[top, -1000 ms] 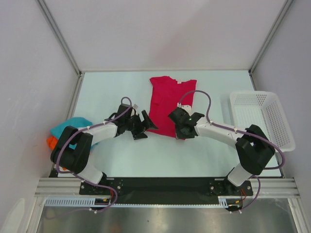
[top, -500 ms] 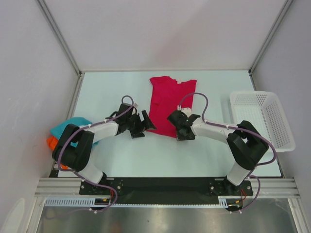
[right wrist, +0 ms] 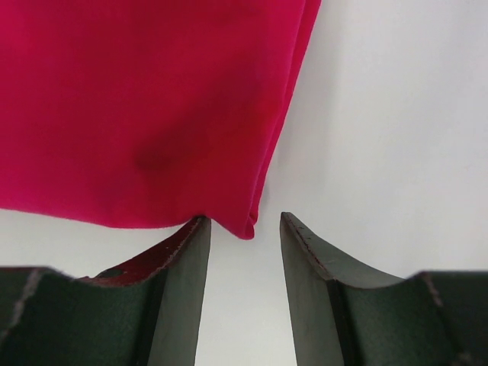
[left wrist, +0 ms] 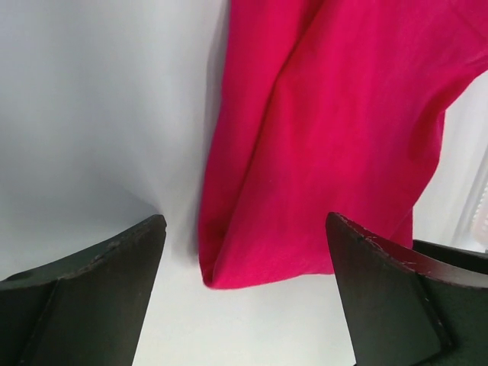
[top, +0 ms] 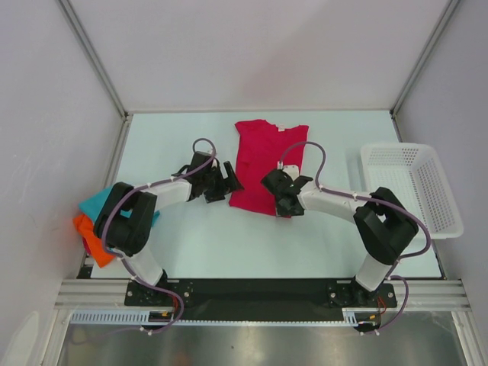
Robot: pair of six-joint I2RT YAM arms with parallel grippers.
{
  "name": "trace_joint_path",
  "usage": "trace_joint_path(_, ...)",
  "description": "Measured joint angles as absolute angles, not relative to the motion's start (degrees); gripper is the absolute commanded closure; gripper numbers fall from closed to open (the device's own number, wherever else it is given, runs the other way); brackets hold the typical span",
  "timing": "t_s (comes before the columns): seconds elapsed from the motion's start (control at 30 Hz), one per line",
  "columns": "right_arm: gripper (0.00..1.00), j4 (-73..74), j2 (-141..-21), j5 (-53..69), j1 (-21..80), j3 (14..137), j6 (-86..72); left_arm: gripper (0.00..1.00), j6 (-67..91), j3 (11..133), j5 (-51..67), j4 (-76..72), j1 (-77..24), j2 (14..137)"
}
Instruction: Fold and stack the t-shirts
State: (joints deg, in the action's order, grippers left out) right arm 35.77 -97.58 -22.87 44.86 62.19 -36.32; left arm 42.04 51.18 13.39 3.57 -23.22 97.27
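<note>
Fingers (right wrist: pixel 179 290) of right gripper (right wrist: pixel 242 219) astride crimson-pink t-shirt (right wrist: pixel 137 99) corner.

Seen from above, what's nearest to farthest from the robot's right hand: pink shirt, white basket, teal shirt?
1. The pink shirt: mid-table, its near corner lies at the right hand.
2. The basket: off to the right.
3. The teal shirt: at the far left edge.

Pale table (top: pixel 183 145) bears a crimson t-shirt (top: pixel 263 156) and mesh basket (top: pixel 398 146)
</note>
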Motion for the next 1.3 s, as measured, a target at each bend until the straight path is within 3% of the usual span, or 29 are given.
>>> trace_joint_path(0.37, 0.54, 35.1, -99.8, -22.8, 43.4, 62.4, -36.3, 0.1, 42.5, 51.0, 14.4, 0.5, -23.2, 98.4)
trace_joint_path(0.47, 0.55, 34.7, -99.9, -22.7, 43.2, 62.4, -36.3, 0.18, 42.6, 50.5, 15.1, -0.4, -23.2, 98.4)
trace_joint_path(0.63, 0.59, 33.4, -100.8, -22.2, 43.0, 62.4, -36.4, 0.5, 43.4, 48.8, 16.5, -1.4, -23.1, 98.4)
trace_joint_path(0.83, 0.6, 32.6, -101.2, -21.7, 43.0, 62.3, -36.4, 0.53, 44.1, 47.1, 18.6, -1.8, -23.1, 98.3)
trace_joint_path(0.9, 0.64, 32.5, -101.2, -21.7, 43.1, 62.3, -36.4, 0.66, 44.5, 46.7, 19.3, -2.4, -23.1, 98.3)
trace_joint_path(0.93, 0.67, 32.3, -101.2, -21.7, 43.1, 62.2, -36.5, 0.71, 44.9, 46.5, 19.7, -2.6, -23.1, 98.3)
trace_joint_path(1.0, 0.97, 31.7, -101.2, -21.4, 43.1, 62.0, -36.5, 0.81, 45.2, 45.6, 20.4, -3.1, -23.1, 98.3)
trace_joint_path(1.1, 1.0, 30.6, -101.2, -20.4, 43.2, 61.9, -36.5, 1.0, 46.6, 43.0, 22.5, -5.6, -23.1, 98.4)
trace_joint_path(1.3, 1.0, 28.9, -99.9, -20.1, 43.3, 60.2, -36.6, 1.0, 49.5, 40.1, 27.3, -12.8, -22.6, 99.9)
